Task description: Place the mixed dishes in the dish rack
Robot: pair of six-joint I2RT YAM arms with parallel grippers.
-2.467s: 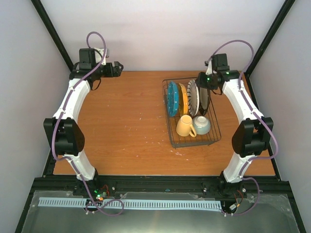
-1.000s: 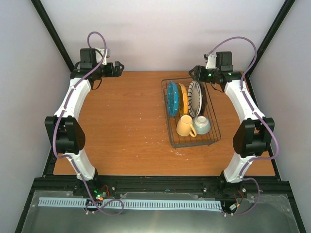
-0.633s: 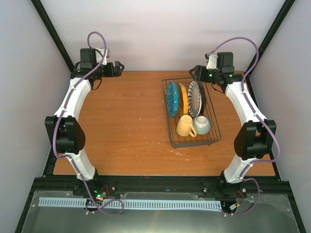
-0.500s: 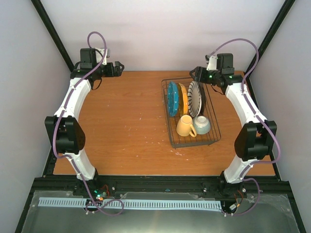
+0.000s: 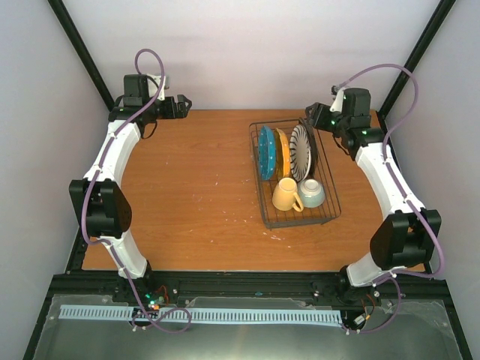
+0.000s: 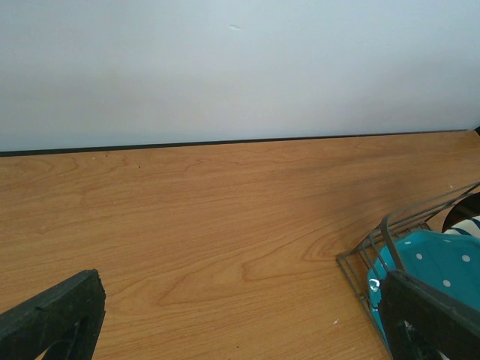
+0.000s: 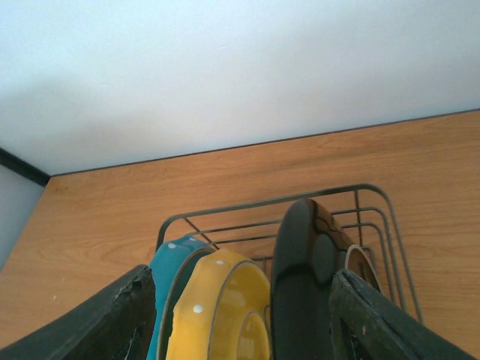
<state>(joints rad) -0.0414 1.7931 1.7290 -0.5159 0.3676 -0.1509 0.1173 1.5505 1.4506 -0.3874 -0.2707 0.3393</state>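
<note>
Left gripper: we saw it at the far left of the table, well apart from the rack, with its jaws spread wide and nothing between them. In its wrist view both fingers were cut off by the bottom corners.
Right gripper: it hung by the rack's far right corner with its fingers apart and gripping nothing. Its wrist view showed the rack and plates between and beyond the two dark fingers.
Dish rack: it sat on the right half of the table. The left wrist view caught only one corner of it.
Teal dotted plate: it stood upright in the leftmost slot.
Orange dotted plate: it stood upright just beside the teal one, with its lower part hidden.
Striped plate: it stood upright, third in the row.
Dark-rimmed plate: only a thin dark edge showed behind the striped plate, so we could not make out its face.
Mug: it was in the rack's near end, just beside the bowl.
Bowl: it was tilted, at the mug's right. We could not tell whether the two were touching.
</note>
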